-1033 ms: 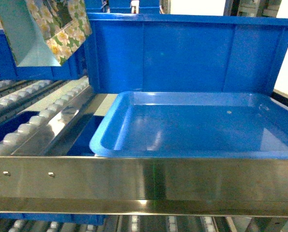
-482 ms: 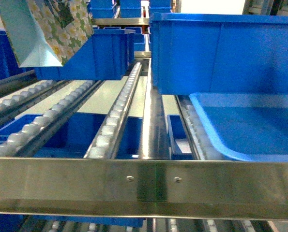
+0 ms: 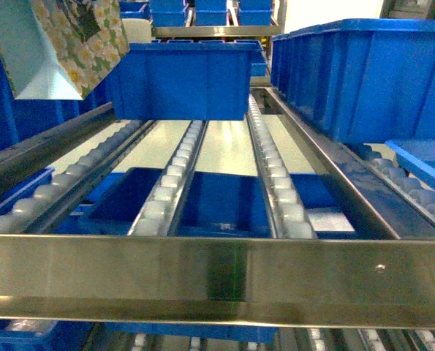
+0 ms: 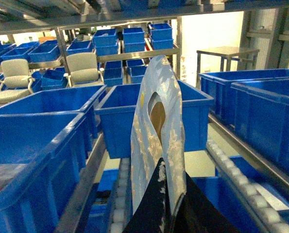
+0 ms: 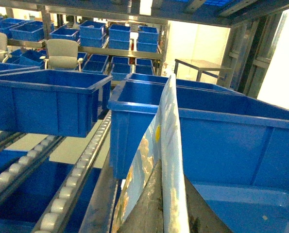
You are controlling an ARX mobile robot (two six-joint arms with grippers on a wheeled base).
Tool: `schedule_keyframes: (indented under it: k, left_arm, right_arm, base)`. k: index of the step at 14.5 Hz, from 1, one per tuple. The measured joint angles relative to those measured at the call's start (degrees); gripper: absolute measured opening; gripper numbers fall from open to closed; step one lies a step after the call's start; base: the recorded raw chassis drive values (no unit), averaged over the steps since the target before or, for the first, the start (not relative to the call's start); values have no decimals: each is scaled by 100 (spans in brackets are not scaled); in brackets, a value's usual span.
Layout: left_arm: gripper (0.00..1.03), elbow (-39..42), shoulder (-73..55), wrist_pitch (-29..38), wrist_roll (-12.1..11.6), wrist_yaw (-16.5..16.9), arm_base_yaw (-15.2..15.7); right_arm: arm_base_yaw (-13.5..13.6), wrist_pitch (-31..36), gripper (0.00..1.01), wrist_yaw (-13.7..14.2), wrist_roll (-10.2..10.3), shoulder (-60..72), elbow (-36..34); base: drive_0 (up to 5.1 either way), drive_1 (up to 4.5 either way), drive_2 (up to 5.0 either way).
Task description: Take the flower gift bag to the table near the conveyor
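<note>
The flower gift bag [image 3: 63, 44], pale blue with white and yellow flowers, hangs at the head view's upper left above the conveyor [image 3: 169, 190]; its top is cut off by the frame. In the left wrist view my left gripper [image 4: 168, 187] is shut on the bag's [image 4: 156, 121] edge, which stands upright between the black fingers. My right gripper [image 5: 173, 194] is likewise shut on a floral bag panel [image 5: 168, 121]; whether this is the same bag I cannot tell. Neither gripper shows in the head view. The table is in view behind the blue bins, right of centre in both wrist views.
A steel front rail [image 3: 217, 274] crosses the head view low down. Blue bins stand on the roller lanes: one in the middle [image 3: 180, 80], a large one at right [image 3: 363, 73]. A blue tray's corner [image 3: 425, 161] shows at far right. More bins fill the shelves behind [image 4: 134, 41].
The whole rack scene has slid to the right in the head view; the blue tray has gone from the centre to the far right edge. The bag stays at upper left.
</note>
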State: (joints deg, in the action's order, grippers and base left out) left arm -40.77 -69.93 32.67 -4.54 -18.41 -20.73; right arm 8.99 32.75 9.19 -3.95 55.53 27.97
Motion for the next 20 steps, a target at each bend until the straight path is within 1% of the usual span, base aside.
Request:
schedule_keyframes:
  k: [20]
  left_arm:
    - [2,9,-9,0,0,15,-11]
  right_arm:
    - [0,2,2,2,-7,-11,-11]
  base:
    - [-440,28,422]
